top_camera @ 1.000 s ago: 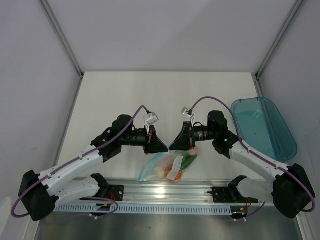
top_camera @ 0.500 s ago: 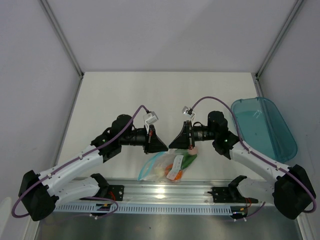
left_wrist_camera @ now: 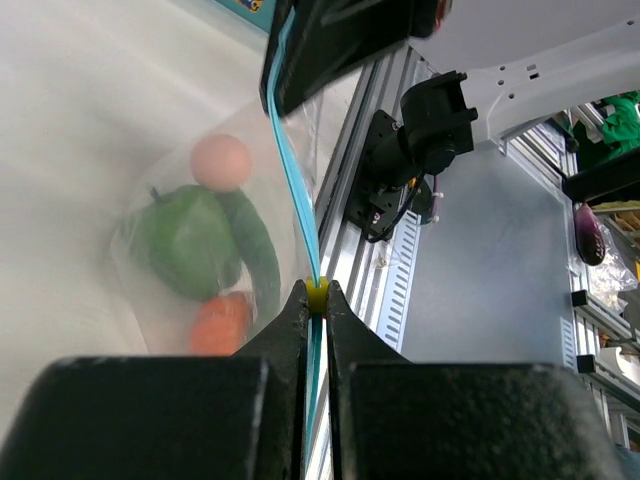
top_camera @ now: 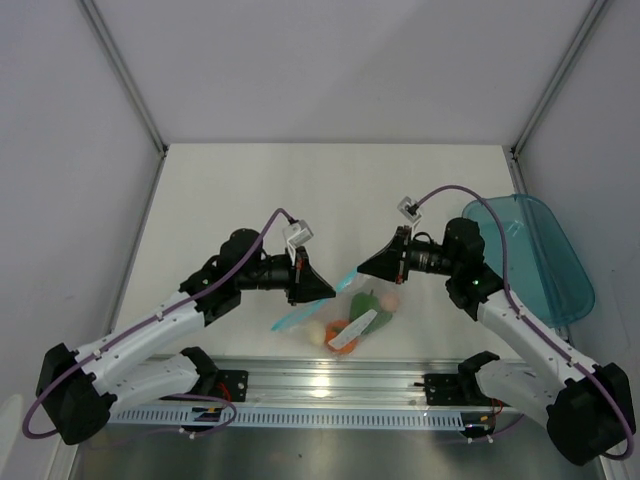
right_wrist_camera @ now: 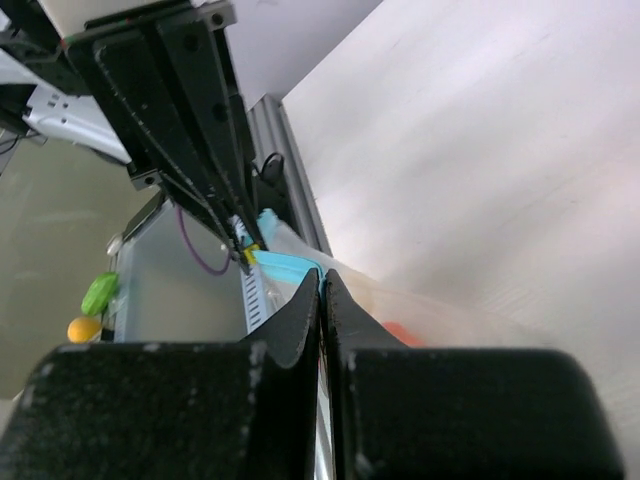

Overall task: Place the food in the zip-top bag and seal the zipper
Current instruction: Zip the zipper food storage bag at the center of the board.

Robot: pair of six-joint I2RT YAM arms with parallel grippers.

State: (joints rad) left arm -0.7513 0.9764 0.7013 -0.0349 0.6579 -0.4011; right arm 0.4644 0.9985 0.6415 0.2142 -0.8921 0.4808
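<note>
The clear zip-top bag (top_camera: 345,320) hangs between my two grippers near the table's front edge. Its teal zipper (left_wrist_camera: 292,160) is stretched taut between them. My left gripper (left_wrist_camera: 317,295) is shut on the zipper at its yellow slider (left_wrist_camera: 317,291); it shows in the top view (top_camera: 332,290). My right gripper (right_wrist_camera: 321,278) is shut on the zipper's other end and shows in the top view (top_camera: 360,270). Inside the bag are the green pepper-like food (left_wrist_camera: 190,240), the orange-red one (left_wrist_camera: 220,325), a pale egg (left_wrist_camera: 220,162) and another pale one (top_camera: 316,332).
A translucent teal tray (top_camera: 530,255) stands at the right edge of the table. The aluminium rail (top_camera: 330,385) with both arm bases runs just in front of the bag. White walls enclose the table on three sides.
My right gripper has pulled back to the right along the zipper, widening the gap between the grippers. The zipper is now stretched straight and the bag's contents have not shifted right with it.
</note>
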